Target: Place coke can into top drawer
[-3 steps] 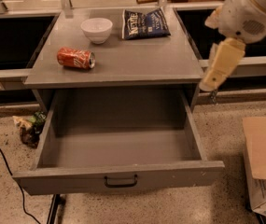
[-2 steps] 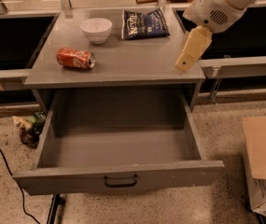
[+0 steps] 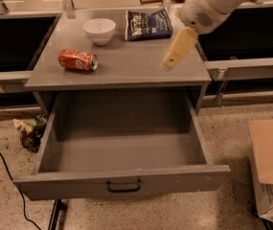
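Note:
The coke can (image 3: 77, 60) lies on its side on the left part of the grey cabinet top (image 3: 126, 66), silver end to the right. The top drawer (image 3: 69, 182) is pulled wide open below, its box bare inside, with a black bar handle (image 3: 124, 186) at the centre of its front panel. My gripper (image 3: 169, 61) hangs from the white arm (image 3: 212, 4) above the right part of the cabinet top. It is well to the right of the can and holds nothing.
A white bowl (image 3: 99, 30) and a dark blue chip bag (image 3: 148, 24) sit at the back of the cabinet top. A cardboard box (image 3: 270, 166) stands on the floor at the right. Crumpled litter (image 3: 30, 131) and a black cable (image 3: 11, 181) lie at the left.
My gripper has moved left, from beside the cabinet's right edge to over its top, nearer the can. The can and the drawer have not moved.

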### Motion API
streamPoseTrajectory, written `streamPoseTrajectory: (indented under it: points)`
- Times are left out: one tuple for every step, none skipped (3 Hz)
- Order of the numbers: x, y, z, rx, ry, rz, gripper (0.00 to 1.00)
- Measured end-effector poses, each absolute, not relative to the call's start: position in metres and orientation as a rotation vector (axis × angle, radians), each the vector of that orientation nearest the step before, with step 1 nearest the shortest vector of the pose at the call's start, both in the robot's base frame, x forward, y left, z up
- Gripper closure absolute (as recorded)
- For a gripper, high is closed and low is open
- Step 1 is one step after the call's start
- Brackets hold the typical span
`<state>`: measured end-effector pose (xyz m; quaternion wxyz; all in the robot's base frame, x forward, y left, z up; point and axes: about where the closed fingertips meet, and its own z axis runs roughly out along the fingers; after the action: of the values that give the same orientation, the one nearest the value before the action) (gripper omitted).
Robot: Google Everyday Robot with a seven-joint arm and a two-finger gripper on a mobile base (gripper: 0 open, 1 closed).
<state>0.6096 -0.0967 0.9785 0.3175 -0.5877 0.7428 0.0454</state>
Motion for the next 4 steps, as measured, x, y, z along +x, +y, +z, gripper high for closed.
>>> streamPoseTrajectory:
  points:
    - [0.658,-0.051,0.962,-1.476,1.902,0.196,0.0]
    - [0.705,0.002,0.946,-1.362,1.834,0.301,0.0]
    - [0.705,0.003,0.946,-1.362,1.834,0.301,0.0]
    - [0.718,0.022,0.93,-1.364,1.811,0.387,0.0]
